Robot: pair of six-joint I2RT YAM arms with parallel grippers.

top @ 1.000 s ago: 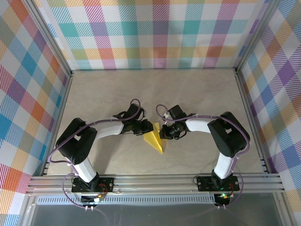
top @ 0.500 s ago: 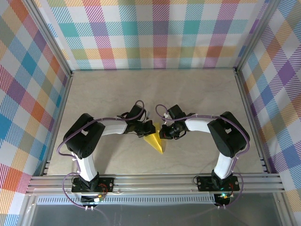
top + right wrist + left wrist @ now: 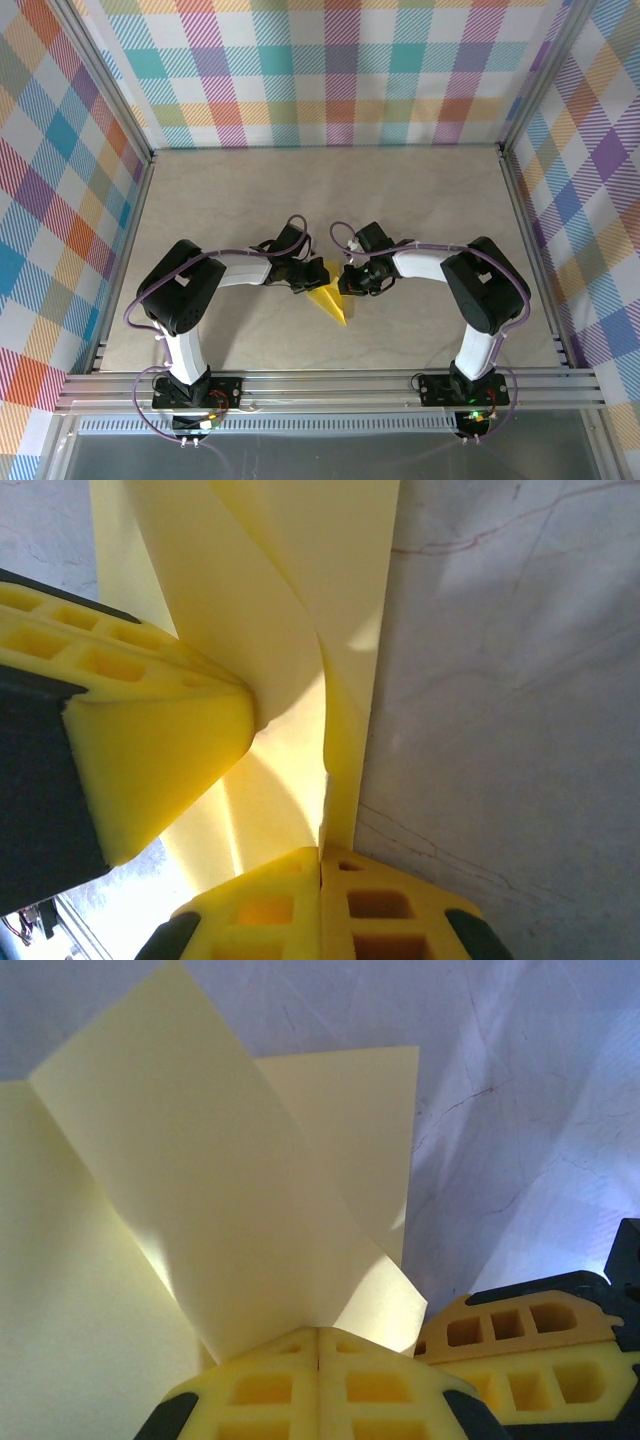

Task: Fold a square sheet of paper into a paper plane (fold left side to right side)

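The square sheet of paper (image 3: 332, 300) is bright yellow and part folded, its pointed tip toward the near right, and it lies mid-table between both arms. My left gripper (image 3: 309, 279) is shut on a raised flap of the paper (image 3: 200, 1180), which stands up from the closed jaw line (image 3: 318, 1332). My right gripper (image 3: 346, 281) is shut on the paper's opposite edge (image 3: 345, 730), pinched at the jaw line (image 3: 321, 852). The two grippers sit almost touching: the right one's fingers (image 3: 520, 1345) show beside my left, and a left finger (image 3: 150, 750) presses close in the right wrist view.
The pale marbled tabletop (image 3: 400, 200) is walled by checked panels with metal rails on the left, right and back. A metal rail (image 3: 330, 385) runs along the near edge above the arm bases.
The left gripper has moved slightly right and closed onto the paper's flap, and its elbow has swung inward. The right arm has stayed still.
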